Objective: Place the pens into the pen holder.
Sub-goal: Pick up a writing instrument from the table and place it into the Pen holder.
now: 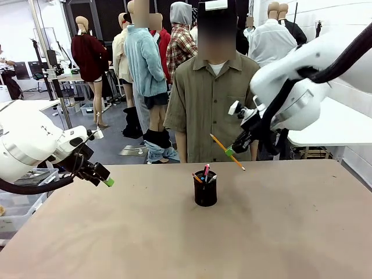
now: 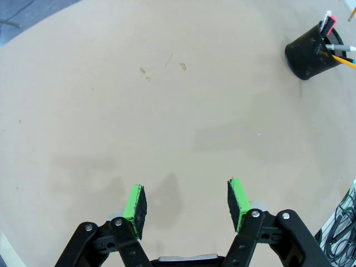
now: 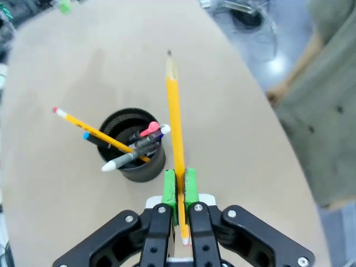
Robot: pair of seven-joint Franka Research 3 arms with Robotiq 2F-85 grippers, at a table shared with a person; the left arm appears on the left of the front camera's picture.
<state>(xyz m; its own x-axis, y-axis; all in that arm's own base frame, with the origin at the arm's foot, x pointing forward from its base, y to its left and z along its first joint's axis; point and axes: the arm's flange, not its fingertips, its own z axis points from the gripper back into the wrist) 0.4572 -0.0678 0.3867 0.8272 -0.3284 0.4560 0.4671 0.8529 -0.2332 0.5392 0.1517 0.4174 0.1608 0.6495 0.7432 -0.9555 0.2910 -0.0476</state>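
The left hand (image 1: 103,179) hangs well above the tan surface (image 1: 116,232), well to the left of the cup (image 1: 205,189), its green pads (image 2: 135,207) spread apart with nothing between them. In its wrist view the bare surface lies below the released fingers and the cup (image 2: 311,49) stands well off, toward the top right corner.

The black mesh cup stands upright near the middle of the surface, in front of a person (image 1: 210,104) in an olive shirt on the far side. Several pens already stand in it: from above, a yellow pencil (image 3: 100,135) with a pink eraser leans out over the rim, a silver-grey pen (image 3: 129,158) pokes out beside it, and a dark pen with a pink-red clip (image 3: 149,131) sits inside. From the front, the red-tipped pen (image 1: 206,171) rises above the rim.

Up and to the right of the cup, the right hand (image 1: 231,150) is clenched on an orange-yellow pencil (image 1: 226,151), held in the air and slanting down to the right. In its wrist view that pencil (image 3: 174,117) is pinched between the green pads (image 3: 170,188), its sharpened tip pointing away from the hand, just beside the cup (image 3: 134,146).
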